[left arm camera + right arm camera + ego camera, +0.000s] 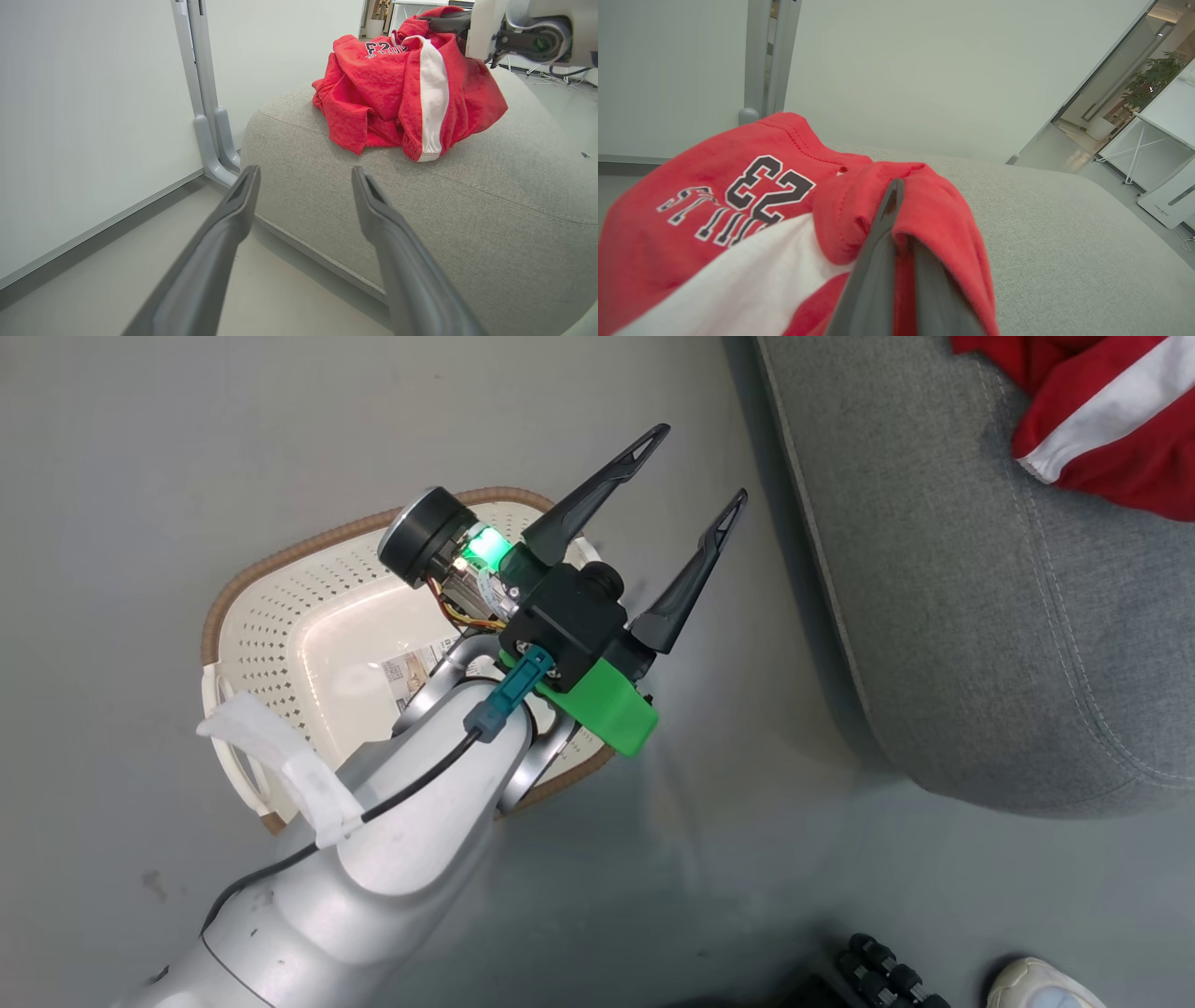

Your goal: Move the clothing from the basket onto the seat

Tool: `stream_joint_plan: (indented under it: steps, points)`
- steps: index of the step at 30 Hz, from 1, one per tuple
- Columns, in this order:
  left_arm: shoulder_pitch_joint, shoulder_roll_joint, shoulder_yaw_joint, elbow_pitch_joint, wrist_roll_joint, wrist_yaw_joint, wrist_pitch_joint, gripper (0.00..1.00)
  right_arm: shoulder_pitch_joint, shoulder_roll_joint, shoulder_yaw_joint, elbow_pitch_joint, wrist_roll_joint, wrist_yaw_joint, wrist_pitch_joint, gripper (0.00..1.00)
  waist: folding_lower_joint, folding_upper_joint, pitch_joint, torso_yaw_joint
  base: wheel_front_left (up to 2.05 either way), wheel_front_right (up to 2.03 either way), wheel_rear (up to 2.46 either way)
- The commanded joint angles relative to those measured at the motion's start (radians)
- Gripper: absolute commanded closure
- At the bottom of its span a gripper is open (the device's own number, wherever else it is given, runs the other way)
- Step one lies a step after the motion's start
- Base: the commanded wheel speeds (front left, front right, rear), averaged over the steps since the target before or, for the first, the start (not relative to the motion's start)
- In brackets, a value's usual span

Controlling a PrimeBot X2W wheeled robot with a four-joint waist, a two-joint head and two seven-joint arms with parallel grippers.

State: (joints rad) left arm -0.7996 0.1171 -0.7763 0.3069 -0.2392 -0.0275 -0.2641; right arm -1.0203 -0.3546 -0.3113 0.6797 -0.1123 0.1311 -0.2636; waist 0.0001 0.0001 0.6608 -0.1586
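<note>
The right gripper (901, 205) pinches its two dark fingers together on a fold of the bright red soft garment (714, 196), white-striped and printed "23", heaped on the light-grey woven seat cushion (1064, 242).

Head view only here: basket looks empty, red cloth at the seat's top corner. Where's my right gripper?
Observer: The right gripper is shut on a fold of the clothing, over the seat.
Operator: Is the pile fully on the cushion?
Observer: Yes; the left wrist view shows the heap resting on top, back from the near edge.
Operator: Which side is up?
Observer: The navy 23 print faces up.
</note>
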Motion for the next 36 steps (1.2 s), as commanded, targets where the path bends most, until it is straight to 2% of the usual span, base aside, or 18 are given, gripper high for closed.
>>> stream_joint_plan:
  steps: [1, 2, 3, 4, 5, 13, 24, 36]
  points:
    - [0.001, 0.006, 0.006, 0.001, 0.006, -0.002, 0.0, 0.0, -0.004, 0.001, -0.005, -0.001, -0.008, -0.001, -0.001, 1.0, -0.0001, -0.0001, -0.005, 0.0, 0.0, 0.0, 0.0]
    - [0.006, 0.008, 0.008, 0.002, 0.005, -0.002, 0.0, 0.0, -0.004, 0.004, -0.008, -0.006, -0.011, -0.001, -0.001, 0.86, -0.0001, -0.0001, -0.008, -0.001, 0.0, 0.0, 0.0]
    - [0.011, 0.009, 0.009, 0.003, 0.004, -0.002, 0.0, 0.0, -0.002, 0.007, -0.012, -0.008, -0.013, -0.001, -0.001, 0.55, -0.0001, -0.0001, -0.013, -0.003, 0.0, 0.0, 0.0]
    - [0.015, 0.01, 0.01, 0.004, 0.003, -0.002, 0.0, 0.0, 0.003, 0.011, -0.017, -0.012, -0.014, -0.001, -0.001, 0.08, -0.0001, -0.0001, -0.02, -0.005, 0.0, 0.0, 0.0]
    - [0.019, 0.01, 0.012, 0.005, 0.002, -0.001, 0.0, 0.0, 0.009, 0.014, -0.02, -0.014, -0.017, -0.001, -0.001, 0.0, -0.0001, -0.0001, -0.027, -0.006, 0.0, 0.0, 0.0]
    - [0.063, 0.005, 0.025, 0.004, -0.005, 0.003, 0.0, 0.0, 0.105, 0.044, -0.034, -0.066, -0.015, -0.001, -0.001, 0.0, -0.0001, -0.0001, -0.114, -0.016, 0.0, 0.0, 0.0]
    - [0.149, -0.002, 0.078, -0.019, -0.019, 0.021, 0.0, 0.0, 0.302, 0.081, -0.031, -0.178, 0.043, -0.001, -0.002, 0.0, -0.0001, -0.0001, -0.243, -0.002, 0.0, 0.0, 0.0]
    - [0.284, 0.017, 0.209, -0.06, -0.043, 0.051, 0.0, 0.0, 0.478, 0.156, 0.099, -0.376, 0.112, -0.001, -0.001, 0.0, -0.0001, -0.0001, -0.355, 0.054, 0.0, 0.0, 0.0]
